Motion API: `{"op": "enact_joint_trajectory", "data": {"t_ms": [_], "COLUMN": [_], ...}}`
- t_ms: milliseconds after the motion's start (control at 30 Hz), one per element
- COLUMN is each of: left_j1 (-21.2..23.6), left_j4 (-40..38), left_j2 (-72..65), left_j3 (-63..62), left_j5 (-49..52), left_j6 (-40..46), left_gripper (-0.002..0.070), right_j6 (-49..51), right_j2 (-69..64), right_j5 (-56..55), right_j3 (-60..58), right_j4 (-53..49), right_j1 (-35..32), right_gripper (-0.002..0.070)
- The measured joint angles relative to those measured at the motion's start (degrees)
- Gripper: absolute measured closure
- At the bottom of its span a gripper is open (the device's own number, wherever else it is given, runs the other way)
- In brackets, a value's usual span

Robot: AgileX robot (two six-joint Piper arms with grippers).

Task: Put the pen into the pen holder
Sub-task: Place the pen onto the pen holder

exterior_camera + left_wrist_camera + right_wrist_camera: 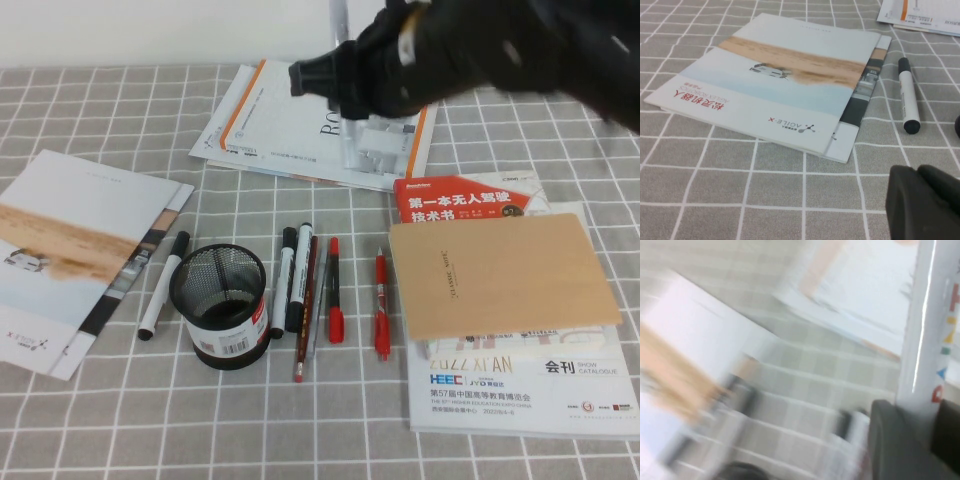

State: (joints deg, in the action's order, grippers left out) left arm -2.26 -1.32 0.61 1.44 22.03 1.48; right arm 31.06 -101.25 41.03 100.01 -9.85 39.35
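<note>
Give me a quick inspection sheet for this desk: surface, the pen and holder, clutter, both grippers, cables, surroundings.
Surface: grey checked tablecloth.
Job's things: white pen upright in the right gripper, lifted off the table; pen holder upright, front left of centre.
Clutter: brochure, black-capped markers, red pens, brown notebook on catalogues.
Grippers: right gripper shut on the pen above the far booklets; left gripper low near the brochure.
Cables: nothing seen.
Surroundings: pale wall behind.

White pen [927, 325] with multicoloured lettering, black mesh pen holder [220, 300], grey-and-white checked tablecloth [100, 420].
</note>
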Motion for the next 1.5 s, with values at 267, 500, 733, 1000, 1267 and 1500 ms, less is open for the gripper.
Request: {"op": "enact_joint_trajectory", "data": {"t_ms": [267,500,733,1000,1267,1500], "left_j1": [0.0,0.0,0.0,0.0,0.0,0.0], "left_j4": [0.0,0.0,0.0,0.0,0.0,0.0], "left_j2": [0.0,0.0,0.0,0.0,0.0,0.0], "left_j3": [0.0,0.0,0.0,0.0,0.0,0.0], "left_j5": [0.0,0.0,0.0,0.0,0.0,0.0], "left_j6": [0.0,0.0,0.0,0.0,0.0,0.0], "left_gripper": [0.0678,0.0678,0.0678,0.0678,0.0678,0.0678], "right_j6": [0.8,4.7,5.4,5.5,5.5,5.5], "right_j2": [14.8,8.6,-0.1,-6.2,-8.2,-9.7], "right_j5": [-57.7,-72.1,-80.3,-85.6,-87.6,-88.2], "right_j3": [-35.9,-39.7,-39.2,-38.6,-38.4,-38.3], "right_j4": [2.6,-9.4,-17.6,-22.0,-24.5,-24.5], "right_j1": [1.4,1.4,1.4,1.4,1.4,1.4], "right_gripper": [0.0574,0.0574,0.0574,0.0574,0.0573,0.0484]}}
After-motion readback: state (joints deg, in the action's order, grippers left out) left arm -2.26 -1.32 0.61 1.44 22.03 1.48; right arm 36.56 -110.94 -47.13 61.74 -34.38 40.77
